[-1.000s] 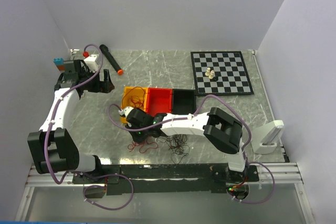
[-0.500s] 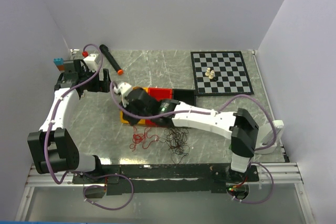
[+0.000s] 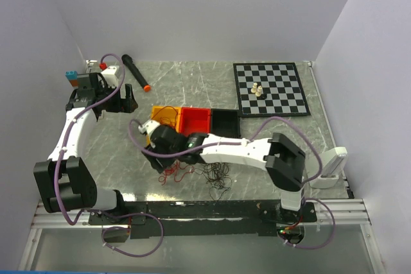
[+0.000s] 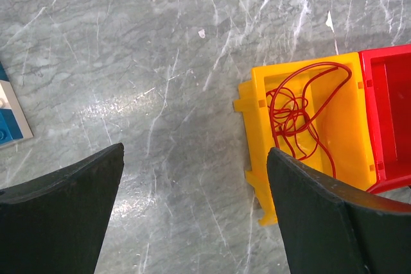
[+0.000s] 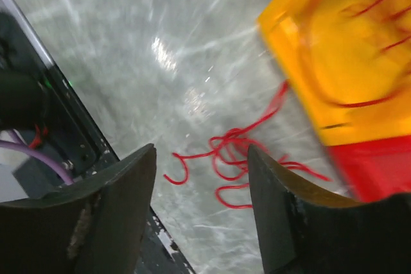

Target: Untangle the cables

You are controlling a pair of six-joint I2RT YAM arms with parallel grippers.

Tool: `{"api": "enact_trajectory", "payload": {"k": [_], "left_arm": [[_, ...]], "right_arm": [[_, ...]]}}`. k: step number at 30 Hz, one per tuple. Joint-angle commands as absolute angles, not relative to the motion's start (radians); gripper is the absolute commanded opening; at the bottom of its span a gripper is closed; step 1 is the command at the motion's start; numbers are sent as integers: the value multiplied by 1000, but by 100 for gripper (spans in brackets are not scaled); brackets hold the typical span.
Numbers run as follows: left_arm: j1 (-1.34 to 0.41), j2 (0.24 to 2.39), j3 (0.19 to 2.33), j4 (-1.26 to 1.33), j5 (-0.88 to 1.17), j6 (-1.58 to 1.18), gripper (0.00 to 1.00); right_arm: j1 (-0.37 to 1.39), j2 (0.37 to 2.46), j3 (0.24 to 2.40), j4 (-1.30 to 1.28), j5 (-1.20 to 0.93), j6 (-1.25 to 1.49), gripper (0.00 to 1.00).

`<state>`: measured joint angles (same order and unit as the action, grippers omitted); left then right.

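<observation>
A loose heap of red cables (image 3: 174, 170) (image 5: 239, 158) lies on the marble table near its front edge. One red strand runs from the heap up to the corner of the yellow bin (image 3: 163, 117) (image 5: 347, 43). A dark tangle of cables (image 3: 218, 175) lies just to the right of the red heap. More red cable (image 4: 300, 112) is coiled inside the yellow bin (image 4: 350, 152). My right gripper (image 3: 157, 155) (image 5: 202, 153) hovers open above the red heap with nothing between its fingers. My left gripper (image 3: 126, 102) (image 4: 192, 210) hangs open over bare table, left of the yellow bin.
A red bin (image 3: 195, 120) and a black bin (image 3: 225, 120) adjoin the yellow one. A chessboard (image 3: 276, 97) with pieces (image 3: 257, 90) lies at the back right. A black marker (image 3: 135, 72) and toy blocks (image 3: 74, 77) lie at the back left, and a white stand (image 3: 330, 166) at the right edge.
My right gripper rose shut from the red heap to above the yellow bin, then came back toward the front and opened. The left arm stayed still.
</observation>
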<state>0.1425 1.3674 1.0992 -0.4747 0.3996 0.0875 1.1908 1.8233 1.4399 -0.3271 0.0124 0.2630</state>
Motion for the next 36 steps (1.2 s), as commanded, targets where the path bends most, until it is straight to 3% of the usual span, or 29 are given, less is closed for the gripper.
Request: {"api": "enact_trajectory", "payload": {"k": [1, 9, 14, 19, 20, 23, 24, 36], "left_arm": [[149, 1355, 1114, -445, 403, 75, 97], [152, 1342, 1109, -456, 387, 95, 97], [153, 1341, 1103, -454, 396, 98, 97], [155, 1347, 1101, -448, 397, 92, 97], [155, 1347, 1100, -449, 397, 92, 97], [156, 1342, 1101, -445, 400, 92, 97], [156, 1341, 1101, -442, 397, 89, 97], [163, 1324, 1083, -425, 387, 68, 97]], "right_arm": [[1213, 1879, 1451, -336, 54, 296, 68], [1213, 1996, 1468, -334, 66, 296, 72], [1216, 2016, 1437, -322, 60, 299, 66], [1216, 2016, 1416, -318, 45, 304, 48], [1216, 2010, 1411, -310, 40, 302, 40], [1216, 1958, 1407, -305, 32, 304, 4], [1216, 1932, 1407, -301, 32, 298, 0], [1072, 1772, 1545, -284, -81, 291, 0]]}}
